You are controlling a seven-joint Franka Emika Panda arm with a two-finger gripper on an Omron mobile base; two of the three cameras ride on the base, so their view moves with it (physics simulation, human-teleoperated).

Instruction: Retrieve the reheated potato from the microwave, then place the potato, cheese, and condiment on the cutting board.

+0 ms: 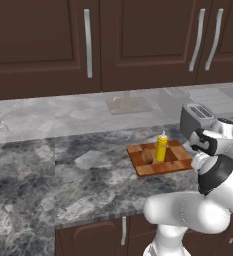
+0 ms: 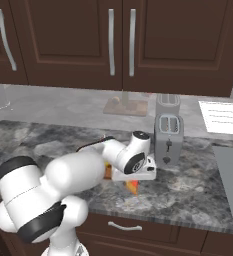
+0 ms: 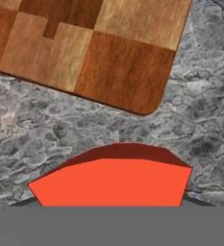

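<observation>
The checkered wooden cutting board (image 1: pixel 175 162) lies on the marble counter, and one of its corners shows in the hand view (image 3: pixel 108 53). On it rest the brown potato (image 1: pixel 147 155) and, upright beside it, the yellow condiment bottle (image 1: pixel 161 146). My gripper (image 2: pixel 133 182) hangs just off the board's right corner, over bare counter. It is shut on the cheese (image 3: pixel 113 180), whose red rind side faces the hand camera. The orange wedge (image 2: pixel 133 188) pokes out beneath the hand. The microwave is out of view.
A silver toaster (image 2: pixel 168 137) stands just right of the hand, close behind it. A reflection of the cutting board shows in the back wall. A white slab (image 2: pixel 223 117) lies at the far right. Dark upper cabinets (image 1: pixel 88 45) hang above the counter.
</observation>
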